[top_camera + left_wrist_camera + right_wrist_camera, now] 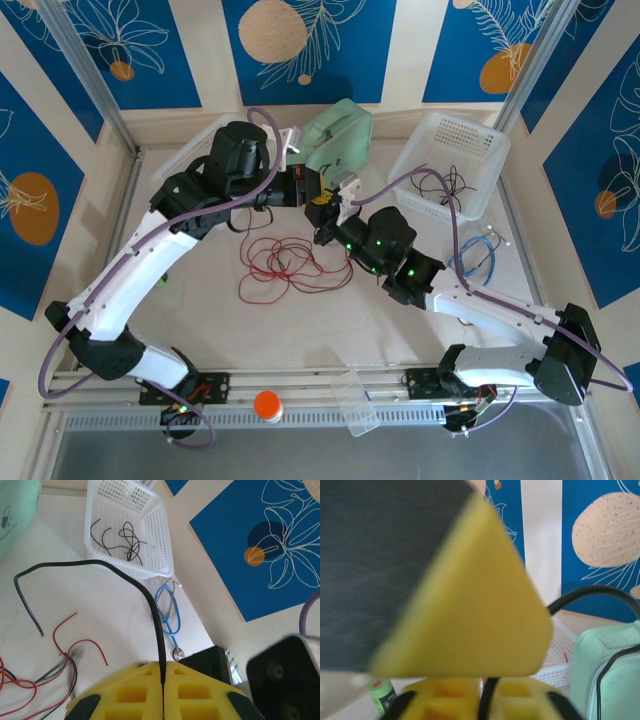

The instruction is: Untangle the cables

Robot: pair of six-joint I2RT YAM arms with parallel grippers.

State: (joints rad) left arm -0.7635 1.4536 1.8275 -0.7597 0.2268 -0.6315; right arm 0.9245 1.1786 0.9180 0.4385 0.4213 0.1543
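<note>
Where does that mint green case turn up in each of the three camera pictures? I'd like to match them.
Top external: the mint green case sits at the back of the table, near the middle.
Left wrist: its edge fills the top left corner.
Right wrist: it stands at the lower right.
Shared landmark: the blue printed wall panels appear in every view.
</note>
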